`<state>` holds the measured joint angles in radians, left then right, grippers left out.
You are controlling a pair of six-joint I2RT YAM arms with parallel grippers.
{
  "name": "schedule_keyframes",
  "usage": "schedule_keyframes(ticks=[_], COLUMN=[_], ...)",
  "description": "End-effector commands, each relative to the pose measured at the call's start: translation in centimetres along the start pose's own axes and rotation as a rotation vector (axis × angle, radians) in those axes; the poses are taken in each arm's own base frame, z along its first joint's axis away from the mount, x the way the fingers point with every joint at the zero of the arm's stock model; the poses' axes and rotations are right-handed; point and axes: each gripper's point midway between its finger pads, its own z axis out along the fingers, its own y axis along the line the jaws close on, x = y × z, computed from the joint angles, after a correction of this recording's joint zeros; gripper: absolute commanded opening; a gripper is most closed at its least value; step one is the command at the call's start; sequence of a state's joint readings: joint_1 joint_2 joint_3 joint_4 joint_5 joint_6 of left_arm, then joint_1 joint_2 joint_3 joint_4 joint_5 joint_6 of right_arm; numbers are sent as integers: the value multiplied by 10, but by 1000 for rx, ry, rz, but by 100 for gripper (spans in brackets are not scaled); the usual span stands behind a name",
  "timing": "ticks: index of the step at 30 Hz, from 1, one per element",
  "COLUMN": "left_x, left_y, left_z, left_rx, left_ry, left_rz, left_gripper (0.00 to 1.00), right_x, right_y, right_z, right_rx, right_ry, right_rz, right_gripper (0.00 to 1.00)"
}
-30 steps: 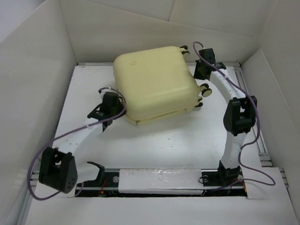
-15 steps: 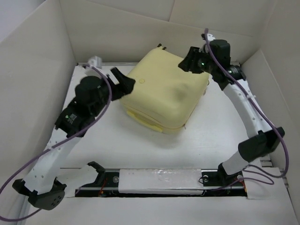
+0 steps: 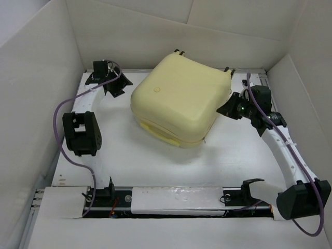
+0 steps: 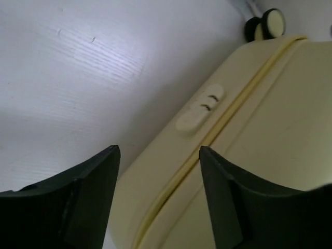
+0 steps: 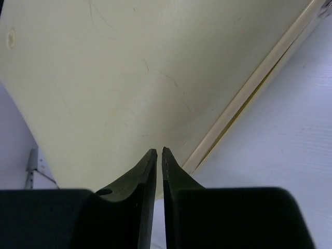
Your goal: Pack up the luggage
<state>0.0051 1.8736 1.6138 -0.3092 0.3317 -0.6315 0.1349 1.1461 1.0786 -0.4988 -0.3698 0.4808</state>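
The luggage is a pale yellow hard-shell suitcase, lying closed and flat at the back middle of the white table, a small round emblem on its lid. My left gripper is open at its left side; in the left wrist view the jaws frame the seam of the luggage and a caster wheel shows beyond. My right gripper is shut and empty at the right side of the case; in the right wrist view its tips nearly touch the shell of the luggage.
White cardboard walls enclose the table on the left, back and right. A white rail with the arm bases runs along the near edge. Purple cables hang from both arms.
The left arm has swung back and up to the case's far left corner. The right arm has moved from the lid's far corner to its right side. The luggage has not moved in the last half second.
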Motion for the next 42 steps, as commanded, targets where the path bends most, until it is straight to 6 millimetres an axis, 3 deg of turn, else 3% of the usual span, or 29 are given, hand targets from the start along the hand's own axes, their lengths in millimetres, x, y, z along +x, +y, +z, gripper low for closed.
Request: schedule_keyframes(ticks=[1,2,3,4,5,6,7,8,9,10,11,13,15,17,18,22,27,30,31,33,34,35,36,37,38,39,40,41,42], left_x=[-14,-18,-16,-7,0,2,12,33,46,55,82,108,148,174,202,238,218,203,195,168,190,195,179,220,224,216,223,220,237], left_y=[-65,-75,-74,-57,-55,-62,-62,-38,-31,-29,-5,15,46,50,65,68,62,70,63,25,-5,-27,-58,-86,-102,-112,-113,-115,-97], left_z=[-53,-78,-89,-91,-101,-128,-135,-131,-136,-151,-144,-156,-150,-154,-151,-151,-160,-149,-149,-157,-156,-157,-166,-170,-183,-195,-203,-225,-215], left_rx=[209,236,236,188,190,221,228,169,152,151,99,73,23,74,71,173,216,154,170,243,277,294,287,305,308,306,342,422,434], left_ry=[-68,-123,-149,-158,-164,-204,-202,-161,-148,-161,-103,-71,18,74,157,226,78,39,20,-87,-50,-69,-171,-106,-136,-220,-218,-230,-182], left_rz=[49,68,84,80,100,125,141,127,135,154,139,119,66,24,-19,-123,-47,15,33,103,197,244,270,360,327,298,281,238,242], left_gripper=[57,54,50,50,50,49,49,48,48,48,47,45,41,39,39,39,45,45,43,43,43,45,45,45,44,44,46,47,48], right_x=[-8,2,0,3,14,14,20,28,39,52,57,81,94,101,103,121,129,137,134,142,138,138,141,139,140,145,142,148,149], right_y=[31,26,31,35,25,30,27,27,17,13,11,10,12,9,9,10,10,4,6,5,9,10,12,10,11,12,11,11,17], right_z=[-13,-13,-24,-28,-25,-35,-35,-35,-32,-31,-33,-32,-33,-36,-38,-40,-35,-28,-28,-24,-26,-26,-26,-27,-31,-32,-33,-33,-32], right_rx=[-175,-168,-181,-191,-164,-180,-166,-164,-137,-128,-122,-149,-160,-155,-154,-182,-180,-145,-154,-159,-174,-183,-187,-167,-161,-163,-157,-158,-181], right_ry=[-53,-42,-86,-102,-108,-153,-159,-154,-134,-95,-86,-38,-18,-49,-60,-66,-62,-41,-53,-47,-69,-81,-77,-93,-88,-74,-91,-68,-61], right_rz=[-23,-17,-37,-54,-60,-85,-86,-92,-80,-73,-70,-65,-42,-47,-42,-75,-95,-88,-90,-87,-84,-88,-95,-97,-101,-110,-109,-116,-122], right_gripper=[13,11,11,12,16,28,32,33,33,33,33,32,28,23,21,19,27,29,30,30,30,31,31,31,35,36,36,36,36])
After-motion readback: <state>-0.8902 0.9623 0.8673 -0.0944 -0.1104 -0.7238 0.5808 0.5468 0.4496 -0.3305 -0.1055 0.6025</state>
